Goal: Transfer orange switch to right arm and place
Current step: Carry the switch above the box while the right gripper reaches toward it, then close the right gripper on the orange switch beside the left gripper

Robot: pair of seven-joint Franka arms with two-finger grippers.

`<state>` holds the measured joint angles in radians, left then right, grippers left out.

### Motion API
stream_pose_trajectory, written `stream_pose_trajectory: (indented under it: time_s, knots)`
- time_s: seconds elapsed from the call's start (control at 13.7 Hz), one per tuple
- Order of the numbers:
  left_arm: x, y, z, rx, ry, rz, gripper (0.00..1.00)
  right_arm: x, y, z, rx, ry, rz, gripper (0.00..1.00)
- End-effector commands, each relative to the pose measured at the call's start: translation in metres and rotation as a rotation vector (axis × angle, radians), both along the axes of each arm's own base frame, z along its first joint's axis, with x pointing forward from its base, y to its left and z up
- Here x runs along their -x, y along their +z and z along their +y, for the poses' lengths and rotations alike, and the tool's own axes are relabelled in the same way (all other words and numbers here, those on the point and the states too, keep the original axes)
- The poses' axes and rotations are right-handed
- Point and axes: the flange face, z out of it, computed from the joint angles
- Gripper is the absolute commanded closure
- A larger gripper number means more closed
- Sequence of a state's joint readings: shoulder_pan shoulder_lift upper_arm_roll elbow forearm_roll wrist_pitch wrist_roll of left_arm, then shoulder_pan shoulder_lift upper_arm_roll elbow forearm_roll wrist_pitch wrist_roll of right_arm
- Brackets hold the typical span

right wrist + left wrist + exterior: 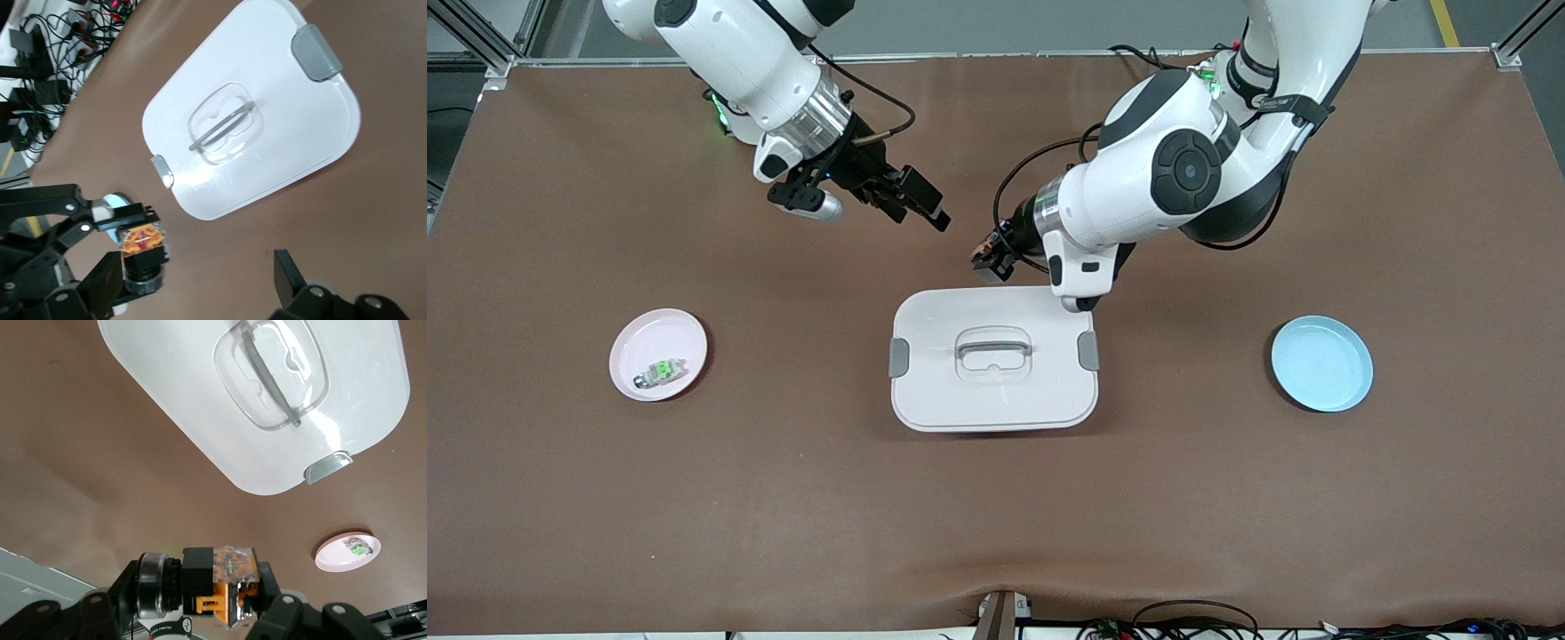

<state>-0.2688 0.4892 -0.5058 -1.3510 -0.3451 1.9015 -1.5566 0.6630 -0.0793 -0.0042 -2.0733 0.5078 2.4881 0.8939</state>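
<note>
Midair, blocky orange switch (223, 587) between black left fingers (277, 600).

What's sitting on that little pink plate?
On the pink plate lies one small pale switch with a green part. Nothing else shows on it; the plate surface under the switch is covered.

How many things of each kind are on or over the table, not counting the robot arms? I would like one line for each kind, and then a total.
Plates: 2, a pink plate and a blue plate
Switches: 2, the orange switch shut in the left gripper, and a green switch on the pink plate
Lidded white boxes: 1, the white box
Total: 5
</note>
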Motion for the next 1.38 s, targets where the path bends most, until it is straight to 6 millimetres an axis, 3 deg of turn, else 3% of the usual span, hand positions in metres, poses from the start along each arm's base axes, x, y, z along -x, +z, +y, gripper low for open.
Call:
stream_pose_trajectory:
  time_s: [0.0,0.15,0.29,0.66,1.17,1.31]
  knots:
    - [0.003,0.004,-0.011,0.022,0.008,0.015,1.0,0.007,0.007,0.0,-0.075,-0.052,-0.007,0.0]
    - [0.005,0.005,-0.015,0.025,0.006,0.01,1.0,0.013,0.011,0.012,-0.145,-0.084,-0.028,0.0]
    - [0.005,0.005,-0.014,0.025,0.008,0.009,1.0,0.023,0.0,0.028,-0.161,-0.097,-0.068,0.0]
    - [0.003,0.006,-0.014,0.032,0.016,0.0,1.0,0.043,-0.03,0.035,-0.139,-0.098,-0.086,0.0]
    - [0.004,0.009,-0.014,0.034,0.014,-0.005,1.0,0.033,-0.056,0.041,-0.16,-0.176,-0.1,0.0]
    - [0.004,0.009,-0.014,0.034,0.014,-0.005,1.0,0.038,-0.058,0.052,-0.168,-0.169,-0.106,0.0]
